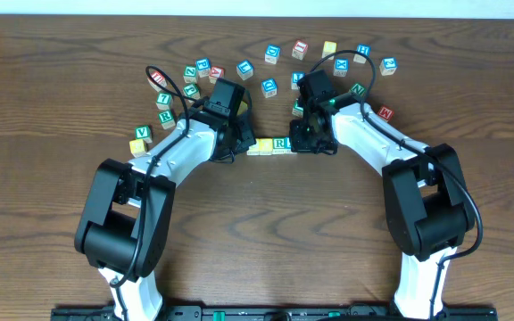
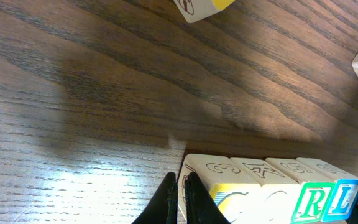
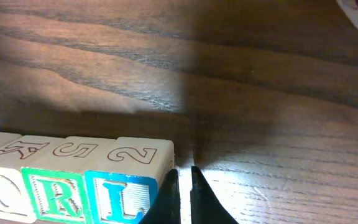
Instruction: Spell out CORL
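Four letter blocks stand in a row at the table's middle (image 1: 268, 144). In the left wrist view they read C (image 2: 229, 198), O (image 2: 272, 200), green R (image 2: 316, 200), blue L (image 2: 348, 198). My left gripper (image 2: 180, 198) is shut and empty, its tips against the row's left end by the C block; it also shows in the overhead view (image 1: 242, 143). My right gripper (image 3: 184, 191) is shut and empty, touching the right end beside the L block (image 3: 120, 196), with the R (image 3: 55, 196) next to it. It also shows in the overhead view (image 1: 300, 141), where it hides the L block.
Several loose letter blocks lie scattered behind the arms, from the left (image 1: 166, 116) across the back (image 1: 271, 54) to the right (image 1: 387, 65). A yellow block (image 1: 140, 140) sits at the far left. The arms are apart, one at each end of the row.
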Motion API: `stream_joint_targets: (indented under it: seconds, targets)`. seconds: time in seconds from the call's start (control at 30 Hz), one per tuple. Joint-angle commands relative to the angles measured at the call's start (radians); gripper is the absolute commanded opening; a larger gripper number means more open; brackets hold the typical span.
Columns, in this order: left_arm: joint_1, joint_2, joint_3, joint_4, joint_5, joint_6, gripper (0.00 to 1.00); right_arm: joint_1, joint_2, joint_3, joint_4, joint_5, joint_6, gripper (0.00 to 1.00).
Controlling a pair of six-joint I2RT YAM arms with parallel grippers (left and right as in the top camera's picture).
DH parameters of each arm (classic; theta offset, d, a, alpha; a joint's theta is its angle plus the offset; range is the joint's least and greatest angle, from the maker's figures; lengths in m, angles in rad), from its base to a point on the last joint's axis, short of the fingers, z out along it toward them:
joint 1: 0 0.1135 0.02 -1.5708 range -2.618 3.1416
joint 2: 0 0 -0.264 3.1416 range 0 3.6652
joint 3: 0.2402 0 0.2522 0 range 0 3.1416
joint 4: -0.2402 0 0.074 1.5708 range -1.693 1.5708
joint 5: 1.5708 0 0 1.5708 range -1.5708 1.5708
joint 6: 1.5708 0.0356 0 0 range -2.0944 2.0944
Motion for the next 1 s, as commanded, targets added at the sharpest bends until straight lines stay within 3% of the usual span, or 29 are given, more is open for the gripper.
stream_joint_targets:
  seconds: [0.0, 0.97]
  targets:
    - [-0.009, 0.014, 0.003, 0.012, 0.027, 0.021, 0.07, 0.024, -0.021, -0.002, 0.013, -0.046, 0.014, 0.04]
    - [-0.009, 0.087, 0.004, 0.079, 0.025, 0.036, 0.07, 0.031, -0.021, -0.007, 0.067, -0.011, 0.016, 0.06]
